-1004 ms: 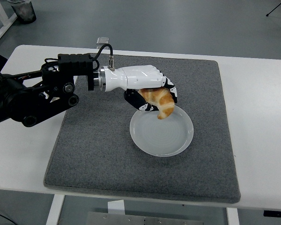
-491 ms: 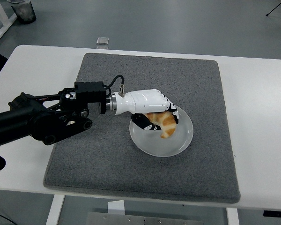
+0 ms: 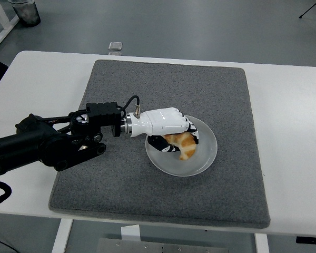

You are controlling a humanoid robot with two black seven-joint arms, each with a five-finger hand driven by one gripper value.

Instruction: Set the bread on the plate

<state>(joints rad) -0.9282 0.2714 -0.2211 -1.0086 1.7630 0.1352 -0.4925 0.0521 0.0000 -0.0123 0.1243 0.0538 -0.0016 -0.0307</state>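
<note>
A golden croissant [image 3: 183, 144] lies low over the white plate [image 3: 203, 159] in the middle of the grey mat [image 3: 163, 95]. My left hand [image 3: 168, 132], white-backed with black fingers, is curled around the croissant's upper part, shut on it. The bread's lower tip seems to touch the plate's floor near the centre. The hand covers the plate's left rim and part of the bread. My left arm reaches in from the left edge across the mat. The right arm does not show.
The mat covers most of the white table [image 3: 289, 116]. A small grey object [image 3: 115, 46] lies on the floor beyond the table's far edge. A dark bin [image 3: 25, 11] stands at the top left.
The left hand has come down and toward the near side with the croissant, from above the plate's far rim to low inside the plate. The arm has dropped closer to the mat.
</note>
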